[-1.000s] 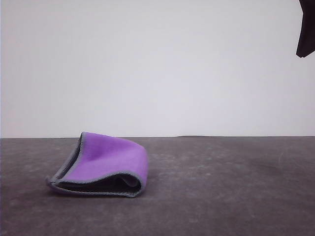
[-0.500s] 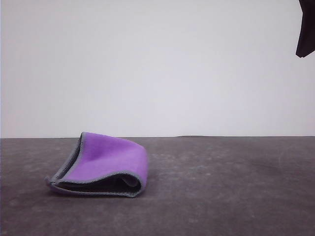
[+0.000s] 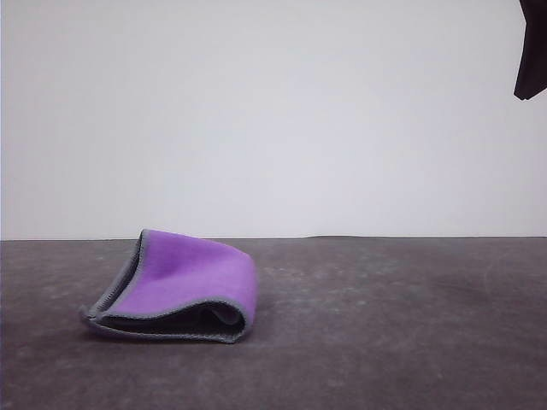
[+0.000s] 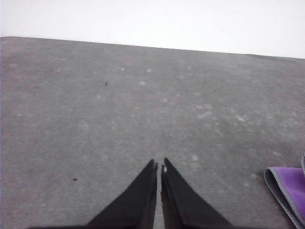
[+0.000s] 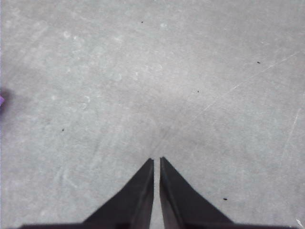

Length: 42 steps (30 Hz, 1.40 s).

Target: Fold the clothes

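Note:
The clothes (image 3: 184,286) lie folded over on the dark table, left of centre in the front view. The bright purple face is outward, the grey stitched edge runs around it, and a dark gap shows at the open front. In the left wrist view my left gripper (image 4: 158,165) is shut with nothing in it, over bare table, and a purple corner of the clothes (image 4: 289,186) lies apart off to one side. My right gripper (image 5: 157,160) is likewise shut and holds nothing, above bare table, with a sliver of purple (image 5: 1,100) at the frame's edge.
A black part of the right arm (image 3: 532,51) hangs at the top right of the front view, well above the table. The dark grey table (image 3: 393,325) stretches to the right of the clothes. A white wall stands behind.

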Each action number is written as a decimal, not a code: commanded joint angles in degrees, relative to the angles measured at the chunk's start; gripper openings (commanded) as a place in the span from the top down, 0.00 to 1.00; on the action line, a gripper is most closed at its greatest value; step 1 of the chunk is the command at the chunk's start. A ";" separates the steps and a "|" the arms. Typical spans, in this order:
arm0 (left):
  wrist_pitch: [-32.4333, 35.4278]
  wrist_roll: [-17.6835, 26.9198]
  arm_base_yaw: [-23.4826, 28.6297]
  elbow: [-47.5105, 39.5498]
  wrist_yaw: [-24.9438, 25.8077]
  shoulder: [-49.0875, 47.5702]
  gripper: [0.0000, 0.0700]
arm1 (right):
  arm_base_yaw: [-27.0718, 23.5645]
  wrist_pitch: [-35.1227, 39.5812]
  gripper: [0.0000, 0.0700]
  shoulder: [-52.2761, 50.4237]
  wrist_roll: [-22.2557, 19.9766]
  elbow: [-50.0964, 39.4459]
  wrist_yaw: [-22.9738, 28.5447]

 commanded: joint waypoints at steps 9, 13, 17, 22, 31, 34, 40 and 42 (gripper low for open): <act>-0.39 0.11 0.02 -1.11 -0.30 -0.02 1.00 | -3.20 11.60 0.98 -10.19 -5.41 -6.76 -0.07; -0.39 0.11 0.02 -1.11 -0.30 -0.02 1.00 | -7.77 24.47 0.98 -22.57 -4.36 -19.49 -0.07; -0.41 0.11 0.02 -1.11 -0.30 -0.02 1.00 | -11.07 28.68 0.98 -33.67 -4.74 -29.75 0.02; -0.42 0.11 0.02 -1.11 -0.28 -0.02 1.00 | -14.69 29.68 0.98 -43.78 -4.26 -39.15 -0.26; -0.42 0.11 0.02 -1.11 -0.31 -0.02 1.00 | -16.79 29.46 0.98 -54.25 -3.15 -48.77 -2.18; -0.42 0.11 0.02 -1.11 -0.28 -0.02 1.00 | -16.79 29.14 0.98 -56.06 -1.86 -50.91 -2.14; -0.42 0.11 0.02 -1.11 -0.28 -0.02 1.00 | -16.83 28.89 0.98 -57.02 -1.29 -53.92 -2.14; -0.42 0.11 0.02 -1.11 -0.28 -0.02 1.00 | -16.76 29.07 0.98 -57.02 -1.31 -53.92 -2.12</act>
